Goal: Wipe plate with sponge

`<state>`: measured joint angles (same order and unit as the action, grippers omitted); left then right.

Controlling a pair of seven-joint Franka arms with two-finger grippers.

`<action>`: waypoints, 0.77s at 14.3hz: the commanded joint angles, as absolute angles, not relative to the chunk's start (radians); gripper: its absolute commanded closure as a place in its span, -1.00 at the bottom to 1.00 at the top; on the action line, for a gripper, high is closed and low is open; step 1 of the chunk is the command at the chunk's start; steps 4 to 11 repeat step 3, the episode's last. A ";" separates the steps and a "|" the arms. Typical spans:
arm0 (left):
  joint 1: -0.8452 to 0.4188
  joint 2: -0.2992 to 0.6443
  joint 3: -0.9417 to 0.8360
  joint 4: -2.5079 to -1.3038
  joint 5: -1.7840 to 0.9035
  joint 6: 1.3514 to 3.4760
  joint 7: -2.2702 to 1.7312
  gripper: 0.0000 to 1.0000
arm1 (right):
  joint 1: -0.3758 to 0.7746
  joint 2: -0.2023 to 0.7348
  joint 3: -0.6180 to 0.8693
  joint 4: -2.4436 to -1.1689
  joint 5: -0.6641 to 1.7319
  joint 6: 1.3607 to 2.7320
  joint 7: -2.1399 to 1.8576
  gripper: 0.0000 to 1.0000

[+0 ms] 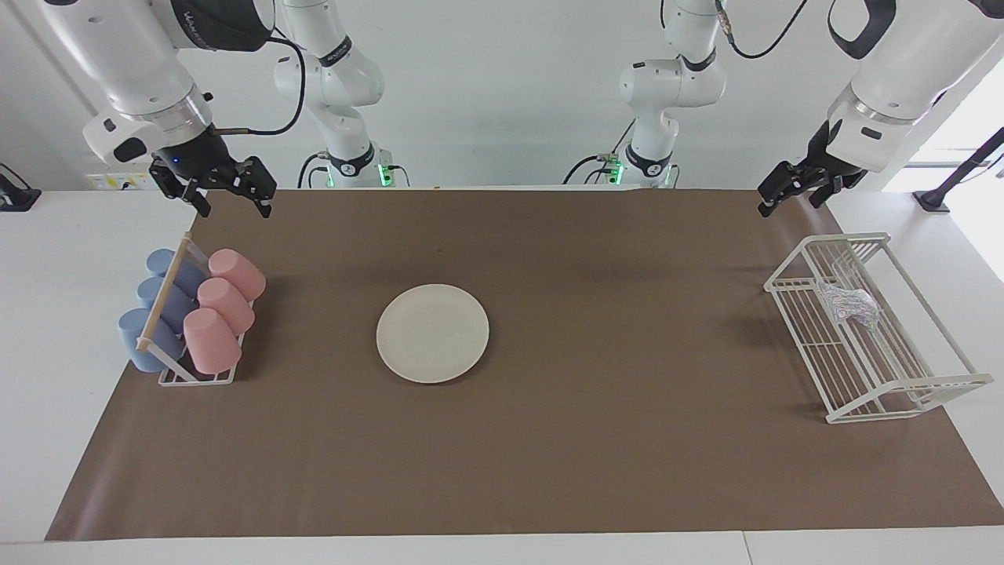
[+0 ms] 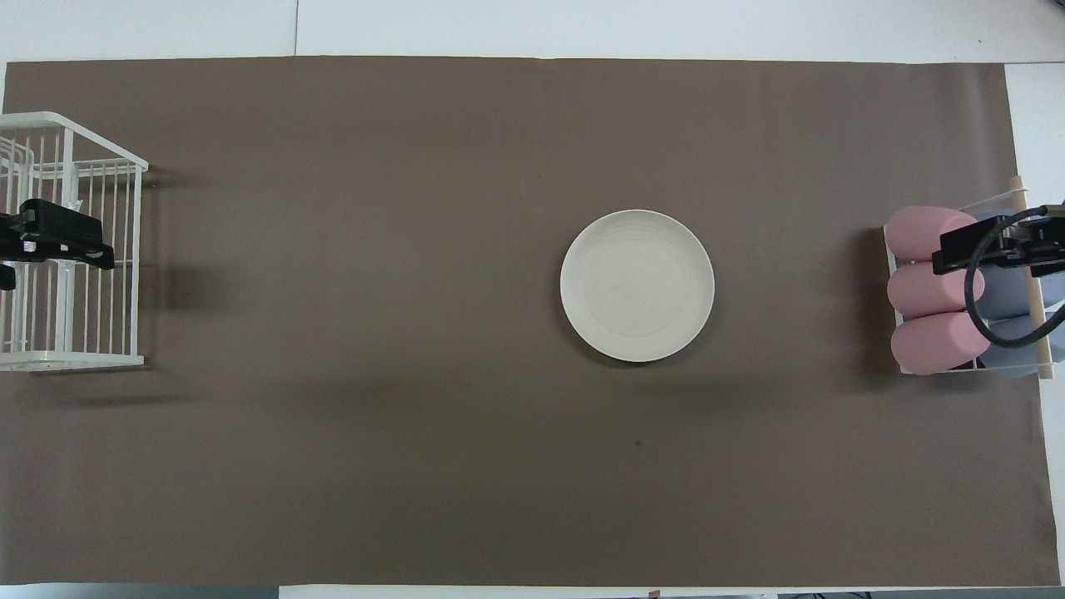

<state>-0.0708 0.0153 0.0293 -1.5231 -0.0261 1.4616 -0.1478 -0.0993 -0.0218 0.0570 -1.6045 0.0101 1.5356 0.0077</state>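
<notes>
The round cream-white plate (image 1: 432, 333) (image 2: 636, 285) lies flat on the brown mat, about midway between the arms. The silvery speckled sponge (image 1: 847, 306) rests inside the white wire rack (image 1: 910, 386) at the left arm's end of the table. My left gripper (image 1: 788, 202) hangs open and empty in the air, well above the rack; from overhead it covers the sponge. My right gripper (image 1: 231, 205) hangs open and empty over the cup holder at the right arm's end.
A small white holder (image 1: 196, 378) carries three pink cups (image 1: 223, 310) and three blue cups (image 1: 161, 310) lying on their sides. The brown mat (image 1: 596, 439) covers most of the table around the plate.
</notes>
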 commanded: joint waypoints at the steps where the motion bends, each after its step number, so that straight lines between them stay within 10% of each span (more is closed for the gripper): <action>1: -0.066 0.023 0.031 -1.508 -0.034 1.460 -0.112 -1.00 | -0.106 -0.028 0.063 -1.600 0.026 1.520 0.015 -1.00; 11: -0.071 0.023 0.031 -1.509 -0.034 1.460 -0.114 -1.00 | -0.106 -0.028 0.061 -1.600 0.028 1.520 0.015 -1.00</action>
